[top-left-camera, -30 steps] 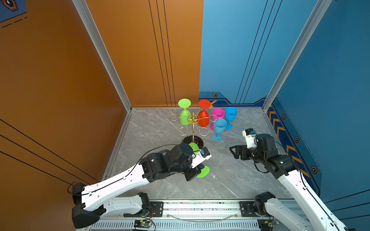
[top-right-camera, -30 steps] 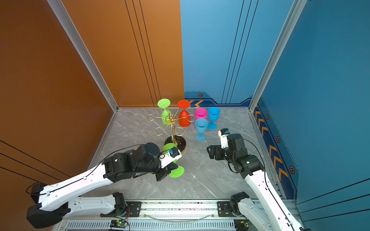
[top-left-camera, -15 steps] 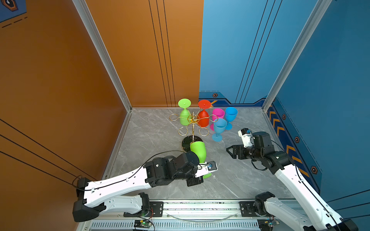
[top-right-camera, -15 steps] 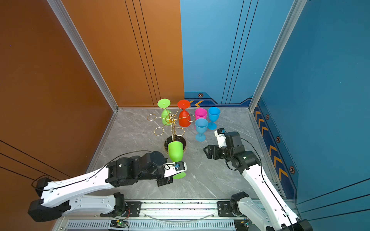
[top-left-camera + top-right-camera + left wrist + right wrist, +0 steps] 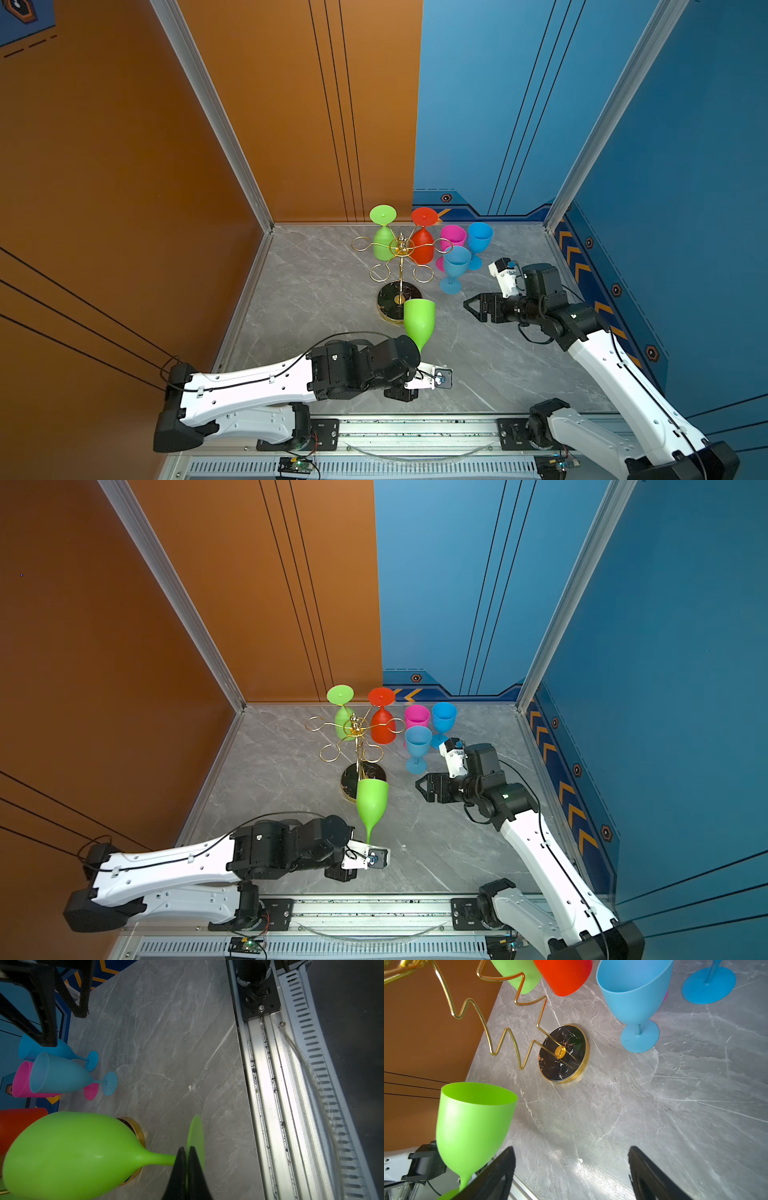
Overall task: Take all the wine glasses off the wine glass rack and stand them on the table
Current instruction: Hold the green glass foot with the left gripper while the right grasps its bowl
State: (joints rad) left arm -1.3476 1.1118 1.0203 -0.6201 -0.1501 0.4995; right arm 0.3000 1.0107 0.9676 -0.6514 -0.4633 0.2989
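The green wine glass (image 5: 419, 322) is off the wine glass rack (image 5: 401, 248) and is held bowl-up in the air just near of the rack's round black base (image 5: 390, 296). The left gripper (image 5: 186, 1149) has its fingers pinched tight on the flat foot; the foot does not touch the grey table (image 5: 332, 291). On the rack's far arms hang a second green glass (image 5: 383, 243) and a red glass (image 5: 423, 246), both upside down. To the right stand a pink glass (image 5: 453, 236) and two blue glasses (image 5: 480, 239) (image 5: 456, 262). The right gripper (image 5: 571, 1148) hovers right of the held glass, its fingers spread wide and gripping nothing.
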